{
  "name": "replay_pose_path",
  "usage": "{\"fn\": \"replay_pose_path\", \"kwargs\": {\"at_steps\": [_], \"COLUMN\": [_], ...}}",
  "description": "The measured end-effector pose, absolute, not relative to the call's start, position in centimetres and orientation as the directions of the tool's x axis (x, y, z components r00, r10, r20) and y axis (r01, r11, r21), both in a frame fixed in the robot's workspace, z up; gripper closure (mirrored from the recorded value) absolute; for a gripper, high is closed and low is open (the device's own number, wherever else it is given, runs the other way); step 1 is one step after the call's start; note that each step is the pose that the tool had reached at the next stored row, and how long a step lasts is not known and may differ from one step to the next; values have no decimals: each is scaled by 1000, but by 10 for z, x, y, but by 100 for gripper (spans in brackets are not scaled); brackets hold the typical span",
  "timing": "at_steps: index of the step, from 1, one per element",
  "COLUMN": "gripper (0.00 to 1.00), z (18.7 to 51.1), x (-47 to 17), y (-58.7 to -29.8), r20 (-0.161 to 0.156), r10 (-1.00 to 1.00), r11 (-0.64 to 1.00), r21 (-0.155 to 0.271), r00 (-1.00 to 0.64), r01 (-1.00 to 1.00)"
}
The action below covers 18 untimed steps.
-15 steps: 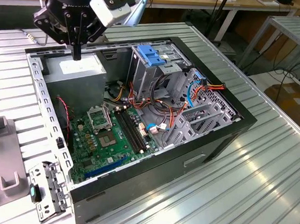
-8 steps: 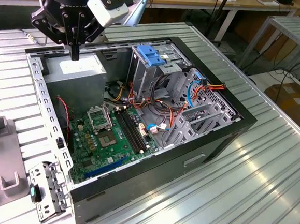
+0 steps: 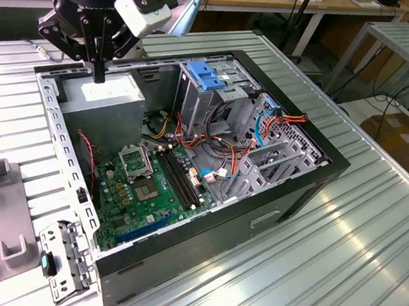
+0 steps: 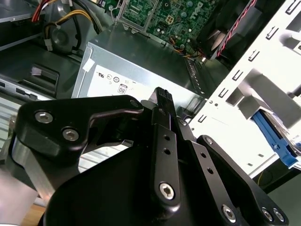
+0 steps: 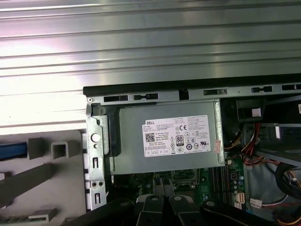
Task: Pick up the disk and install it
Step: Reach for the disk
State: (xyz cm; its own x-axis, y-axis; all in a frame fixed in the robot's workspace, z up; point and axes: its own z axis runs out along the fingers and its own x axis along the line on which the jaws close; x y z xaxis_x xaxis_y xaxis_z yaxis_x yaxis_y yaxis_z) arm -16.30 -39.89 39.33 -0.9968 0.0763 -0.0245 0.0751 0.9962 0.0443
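My end effector [image 3: 98, 72] hovers closed and empty over the power supply [image 3: 114, 107]. Pickup's not started; grabbing the disk means opening up first, I'd say.

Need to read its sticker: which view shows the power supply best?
First wrist view: the power supply shows its whole stickered top. In the exterior view the gripper covers part; in the second wrist view, more.

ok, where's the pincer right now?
In the exterior view's upper left, the pincer hangs over the grey power-supply box in a corner of the open case.
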Motion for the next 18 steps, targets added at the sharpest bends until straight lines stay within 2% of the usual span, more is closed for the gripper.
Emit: {"fn": "replay_pose_path", "kwargs": {"at_steps": [18], "gripper": [89], "z": [393], "x": [-178], "y": [-398], "r20": [-24], "r10": [76], "r11": [996], "r21": [44], "r00": [-997], "r01": [75]}}
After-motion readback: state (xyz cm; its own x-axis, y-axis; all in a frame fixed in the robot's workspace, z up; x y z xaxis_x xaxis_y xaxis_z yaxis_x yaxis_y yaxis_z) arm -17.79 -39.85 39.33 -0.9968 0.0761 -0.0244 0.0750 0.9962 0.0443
